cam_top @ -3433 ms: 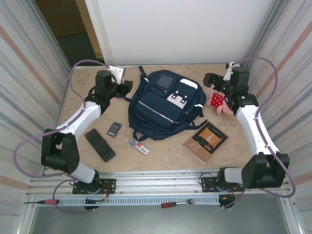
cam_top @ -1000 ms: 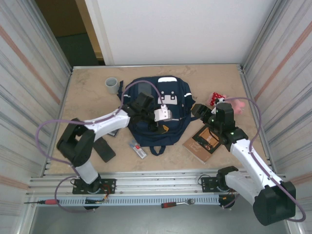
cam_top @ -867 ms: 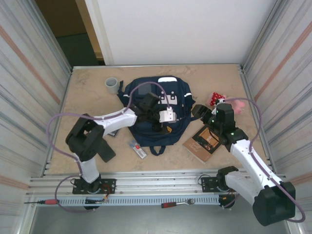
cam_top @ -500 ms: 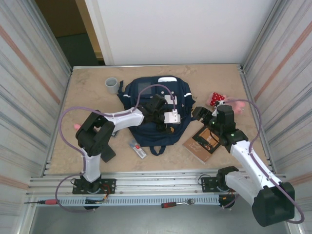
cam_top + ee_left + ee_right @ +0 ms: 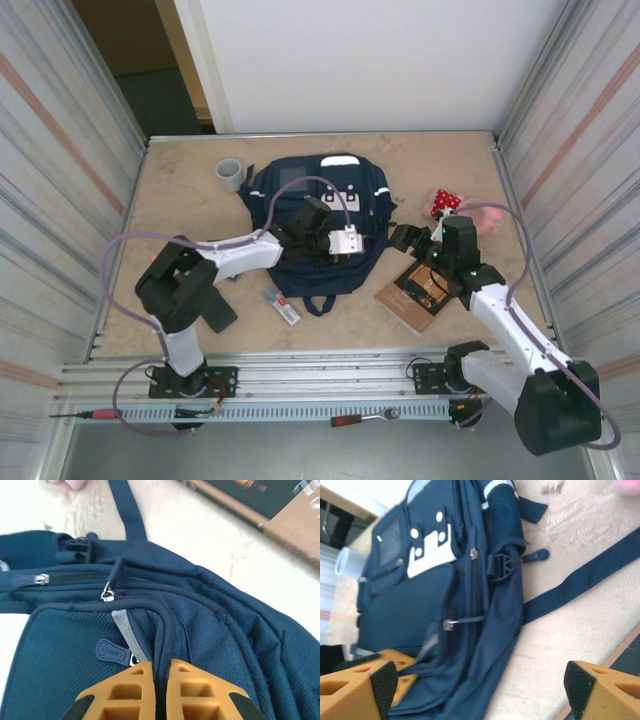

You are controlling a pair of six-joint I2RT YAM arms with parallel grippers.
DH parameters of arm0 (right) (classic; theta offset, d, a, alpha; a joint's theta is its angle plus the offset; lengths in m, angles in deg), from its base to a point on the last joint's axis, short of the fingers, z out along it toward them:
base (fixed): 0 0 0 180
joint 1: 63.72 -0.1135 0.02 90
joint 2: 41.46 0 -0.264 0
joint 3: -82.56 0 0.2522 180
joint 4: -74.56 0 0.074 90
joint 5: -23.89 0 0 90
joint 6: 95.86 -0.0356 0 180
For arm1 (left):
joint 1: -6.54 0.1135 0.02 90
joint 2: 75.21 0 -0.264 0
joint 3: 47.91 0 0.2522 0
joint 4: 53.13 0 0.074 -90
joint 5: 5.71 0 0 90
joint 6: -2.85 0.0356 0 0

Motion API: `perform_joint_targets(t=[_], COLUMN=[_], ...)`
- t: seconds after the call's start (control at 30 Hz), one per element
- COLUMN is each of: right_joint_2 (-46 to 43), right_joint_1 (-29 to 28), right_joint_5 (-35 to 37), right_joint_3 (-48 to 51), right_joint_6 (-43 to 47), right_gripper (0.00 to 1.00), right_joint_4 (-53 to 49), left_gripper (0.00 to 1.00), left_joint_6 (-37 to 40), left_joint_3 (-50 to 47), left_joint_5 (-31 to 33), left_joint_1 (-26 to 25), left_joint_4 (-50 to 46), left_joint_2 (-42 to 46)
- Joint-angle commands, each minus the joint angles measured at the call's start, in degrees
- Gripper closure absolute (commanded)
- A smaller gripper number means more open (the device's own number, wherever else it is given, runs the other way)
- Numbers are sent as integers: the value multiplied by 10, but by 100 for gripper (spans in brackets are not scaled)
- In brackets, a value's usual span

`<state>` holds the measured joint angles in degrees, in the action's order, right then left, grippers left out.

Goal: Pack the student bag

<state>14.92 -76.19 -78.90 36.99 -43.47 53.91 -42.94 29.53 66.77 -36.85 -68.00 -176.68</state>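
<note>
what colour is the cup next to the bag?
The cup is grey. It shows best in the top external view.

The navy student bag (image 5: 272, 203) lies flat, white-patched front facing up.

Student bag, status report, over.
Left pincer shut on student bag at front piping. Right pincer open, beside bag. Book lies alongside, not blocking.

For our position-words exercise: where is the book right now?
In the top view, the book lies flat on the right half of the table, just right of the bag and nearer the arms' bases than the toy.
</note>
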Motion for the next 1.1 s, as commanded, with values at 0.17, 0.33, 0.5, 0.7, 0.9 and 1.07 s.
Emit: perform_joint_targets(t=[0.17, 0.33, 0.5, 0.7, 0.9, 1.07], right_joint_2=[77, 120, 180, 193, 161, 195], right_joint_1=[37, 40, 42, -28, -52, -75], right_joint_5=[-123, -157, -189, -130, -98, -73], right_joint_3=[-2, -17, -69, -75, 21, 60], right_joint_6=[133, 304, 391, 380, 227, 199], right_gripper=[12, 18, 27, 30, 32, 33], right_joint_4=[102, 108, 73, 91, 216, 295], left_gripper=[100, 100, 100, 100, 100, 100], left_joint_6=[-68, -51, -46, -48, -43, -37], left_joint_3=[-24, -15, -8, 1, 9, 20], left_joint_5=[-213, -281, -318, -342, -360, -372], left_joint_1=[106, 162, 191, 222, 236, 241], left_joint_4=[-9, -52, -71, -72, -76, -90], left_joint_2=[164, 203, 221, 224, 218, 217])
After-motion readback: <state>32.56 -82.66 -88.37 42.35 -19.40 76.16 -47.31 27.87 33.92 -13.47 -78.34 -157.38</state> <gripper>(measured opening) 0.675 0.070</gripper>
